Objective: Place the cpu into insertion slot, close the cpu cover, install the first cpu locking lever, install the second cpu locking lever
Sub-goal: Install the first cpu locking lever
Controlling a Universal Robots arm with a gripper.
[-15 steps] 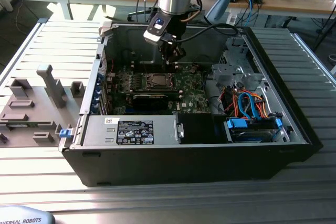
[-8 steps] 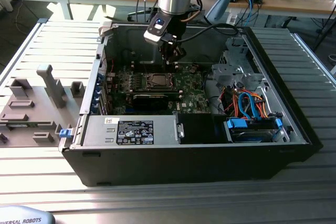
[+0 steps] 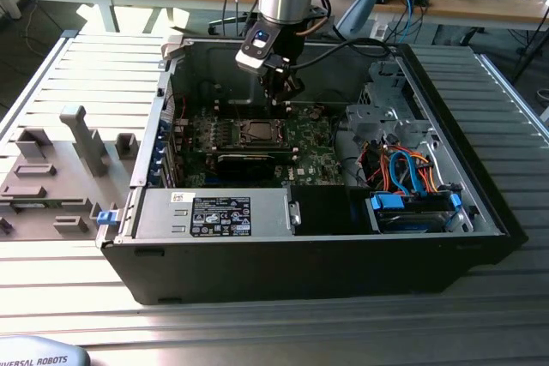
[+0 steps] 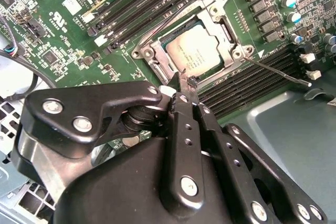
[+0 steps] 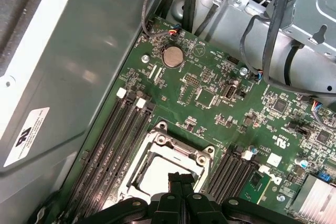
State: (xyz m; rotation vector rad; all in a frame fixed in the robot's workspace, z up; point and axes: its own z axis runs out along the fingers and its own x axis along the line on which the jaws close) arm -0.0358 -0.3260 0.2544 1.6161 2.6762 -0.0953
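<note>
Gripper fingers pressed together, tips down at the flat-closed cpu cover edge

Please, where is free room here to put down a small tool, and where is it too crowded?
Free: the ribbed table on the exterior view's right of the case, and the strip nearer the camera. Crowded: the grey fixtures on that view's left, the cables inside, and the cover by the hand.

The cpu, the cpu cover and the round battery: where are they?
cpu [image 4: 195, 50], second wrist view, middle of its silver top.
cpu cover [image 4: 214, 17], second wrist view, frame bar beside the window.
round battery [image 5: 171, 56], first wrist view, middle of its shiny face.
</note>
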